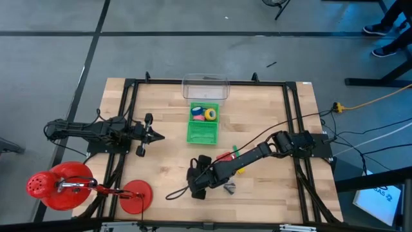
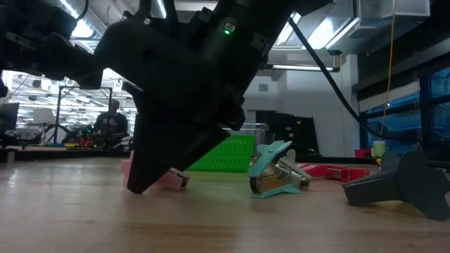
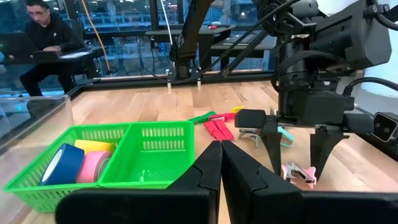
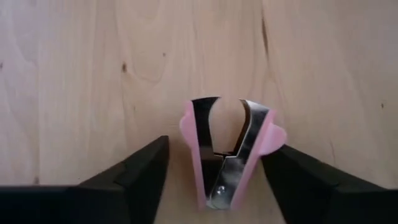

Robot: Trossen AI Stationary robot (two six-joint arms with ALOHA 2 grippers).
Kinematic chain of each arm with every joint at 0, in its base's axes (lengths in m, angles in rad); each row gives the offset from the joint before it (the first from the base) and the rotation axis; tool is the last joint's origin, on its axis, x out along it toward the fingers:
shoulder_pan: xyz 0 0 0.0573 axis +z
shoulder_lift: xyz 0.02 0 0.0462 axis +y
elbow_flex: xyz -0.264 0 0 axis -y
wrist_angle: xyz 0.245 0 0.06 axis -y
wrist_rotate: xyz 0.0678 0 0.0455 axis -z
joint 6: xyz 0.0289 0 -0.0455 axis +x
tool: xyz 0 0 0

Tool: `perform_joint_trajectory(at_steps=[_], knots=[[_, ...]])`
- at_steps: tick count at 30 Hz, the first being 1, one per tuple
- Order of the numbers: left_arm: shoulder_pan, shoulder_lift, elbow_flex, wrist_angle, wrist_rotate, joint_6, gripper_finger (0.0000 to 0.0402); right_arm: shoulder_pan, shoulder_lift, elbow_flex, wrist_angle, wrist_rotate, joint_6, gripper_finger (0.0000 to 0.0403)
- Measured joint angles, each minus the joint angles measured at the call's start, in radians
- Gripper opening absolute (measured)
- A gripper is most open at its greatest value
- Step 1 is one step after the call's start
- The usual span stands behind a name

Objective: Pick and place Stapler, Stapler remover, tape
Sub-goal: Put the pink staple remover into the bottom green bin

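A pink staple remover (image 4: 227, 155) lies flat on the wooden table, jaws pointing away from the wrist camera. My right gripper (image 4: 214, 149) stands open over it, slanting down, one finger on each side; it also shows in the left wrist view (image 3: 300, 173). A teal staple remover (image 2: 278, 169) and a red stapler (image 3: 217, 129) lie just beyond. Blue, pink and yellow tape rolls (image 3: 78, 163) sit in one compartment of the green basket (image 1: 203, 134). My left gripper (image 1: 158, 136) waits shut at the table's left. My right gripper has a clear gap between one finger (image 4: 134, 171) and the remover. The other finger's tip (image 4: 273, 165) comes close under the remover's pink wing (image 4: 277, 135); I cannot tell whether it touches. The remover lies on the table.
A clear plastic box (image 1: 206, 87) stands at the far edge behind the basket. Dark grey claw-shaped pieces (image 1: 229, 188) lie by my right gripper near the front. Red round objects (image 1: 61, 185) sit at the front left corner. A person (image 3: 43, 31) sits beyond the table.
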Motion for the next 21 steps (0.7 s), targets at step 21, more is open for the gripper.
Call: perform_joint_trajectory(at_steps=[21], knots=[[0.000, 0.000, 0.000, 0.000, 0.000, 0.000, 0.0005, -0.007, -0.044, -0.010, -0.062, -0.049, -0.129, 0.0101]])
